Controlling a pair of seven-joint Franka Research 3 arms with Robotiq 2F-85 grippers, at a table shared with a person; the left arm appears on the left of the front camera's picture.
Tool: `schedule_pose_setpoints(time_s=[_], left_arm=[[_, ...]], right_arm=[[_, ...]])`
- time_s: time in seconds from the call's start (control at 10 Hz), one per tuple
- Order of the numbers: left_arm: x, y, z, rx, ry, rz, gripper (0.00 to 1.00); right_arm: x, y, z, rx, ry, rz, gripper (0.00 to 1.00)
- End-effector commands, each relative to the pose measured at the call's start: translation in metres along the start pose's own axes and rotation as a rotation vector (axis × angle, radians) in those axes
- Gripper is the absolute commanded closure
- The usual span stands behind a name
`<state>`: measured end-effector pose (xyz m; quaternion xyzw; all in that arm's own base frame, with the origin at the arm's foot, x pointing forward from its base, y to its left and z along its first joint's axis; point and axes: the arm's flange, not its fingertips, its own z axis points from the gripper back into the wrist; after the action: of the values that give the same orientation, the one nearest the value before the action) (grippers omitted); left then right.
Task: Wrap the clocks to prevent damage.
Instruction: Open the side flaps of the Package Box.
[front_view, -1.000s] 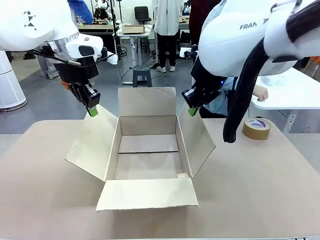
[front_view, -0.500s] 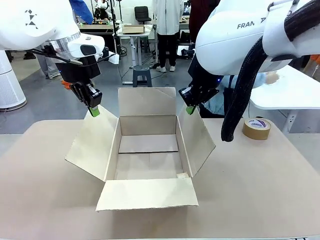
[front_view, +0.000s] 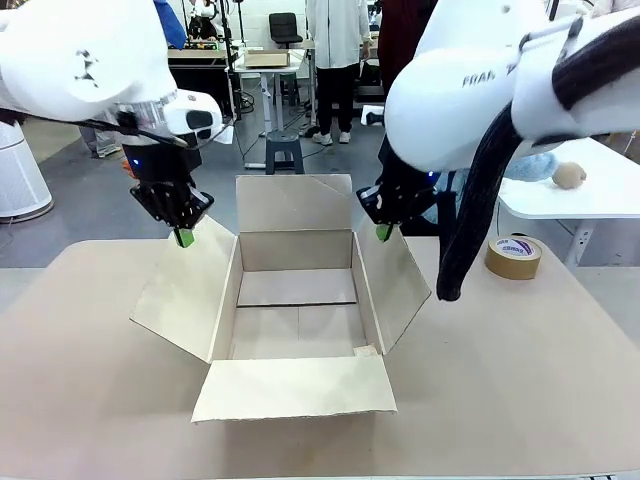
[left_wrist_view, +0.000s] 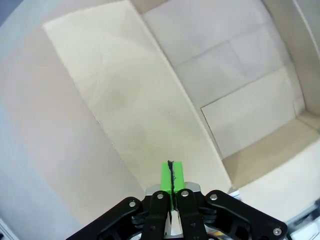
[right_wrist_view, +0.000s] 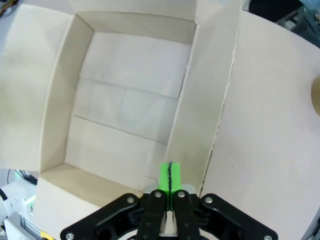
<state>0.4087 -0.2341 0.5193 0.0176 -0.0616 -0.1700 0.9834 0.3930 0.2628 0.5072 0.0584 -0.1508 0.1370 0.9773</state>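
Cardboard sets the scene: a box (front_view: 296, 250) stands open on the table (front_view: 520, 390), all four flaps splayed outward and its floor bare brown board. Left of the box, the left gripper (front_view: 183, 237) hangs just above the far corner of the left flap (front_view: 185, 290); its wrist view shows the green pads pressed flat together with nothing between them. Over the opposite side, the right gripper (front_view: 383, 232) hovers by the far corner of the right flap (front_view: 392, 280), its pads likewise closed on nothing. Right of the box, well apart from it, a tape roll (front_view: 513, 257) lies flat. Where the clocks are I cannot tell, so wrapping looks not yet begun. The likely trouble lies with the box itself. It is light and unweighted, so a closed fingertip coming down on a flap could crease the board or shove the whole box askew. The black cable sleeve (front_view: 480, 200) dangling off the right arm hangs between the right flap and the tape, and a sweep of that arm might drag it across either one.
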Motion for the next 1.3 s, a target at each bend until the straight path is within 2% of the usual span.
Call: schedule_pose_setpoints(time_s=[0.0, 0.2, 0.3, 0.8, 1.2], left_arm=[[-0.001, -0.023, -0.015, 0.055, 0.062, 0.153, 1.00], [-0.002, -0.026, -0.035, 0.032, 0.094, 0.157, 1.00], [-0.003, -0.023, -0.041, 0.029, 0.110, 0.170, 1.00], [-0.003, 0.015, -0.077, 0.134, 0.077, 0.374, 1.00], [0.001, 0.019, -0.121, 0.099, 0.076, 0.381, 1.00]], right_arm=[[0.001, 0.009, -0.028, -0.087, 0.026, -0.043, 0.99], [0.001, -0.002, -0.046, -0.113, 0.017, -0.076, 0.99], [-0.003, -0.010, -0.049, -0.086, 0.031, -0.070, 0.99], [-0.016, -0.076, -0.075, -0.044, 0.050, -0.196, 0.99], [-0.025, -0.086, -0.120, -0.008, 0.110, -0.207, 0.99]])
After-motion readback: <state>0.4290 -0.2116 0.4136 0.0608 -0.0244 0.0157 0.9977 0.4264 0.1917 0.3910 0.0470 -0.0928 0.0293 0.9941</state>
